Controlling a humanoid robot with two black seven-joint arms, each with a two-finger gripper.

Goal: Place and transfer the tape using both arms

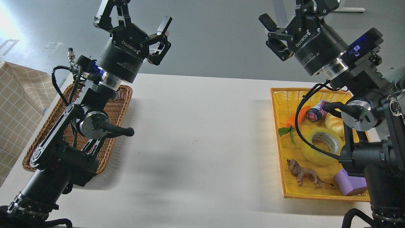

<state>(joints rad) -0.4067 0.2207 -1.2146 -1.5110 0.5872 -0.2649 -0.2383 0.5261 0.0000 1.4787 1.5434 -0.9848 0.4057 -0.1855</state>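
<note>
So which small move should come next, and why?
Probably lower the right gripper toward the tape. The roll lies in the yellow basket on that side, and both grippers, the left gripper too, hang open and high above the table.

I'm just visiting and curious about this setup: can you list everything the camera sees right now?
table: one, white, centre
brown basket: one, wicker, table's left, behind the left arm
yellow basket: one, table's right
tape: one roll, yellow, in yellow basket
toy lion: one, brown, basket's front
purple block: one, front right corner
toy carrot: one, orange with green leaves, basket's back
small can: one, red-topped, back
bread roll: one, pale yellow, partly hidden
checked cloth: one, beige, far left
left gripper: one, black, open, raised
right gripper: one, black, open, raised
</note>
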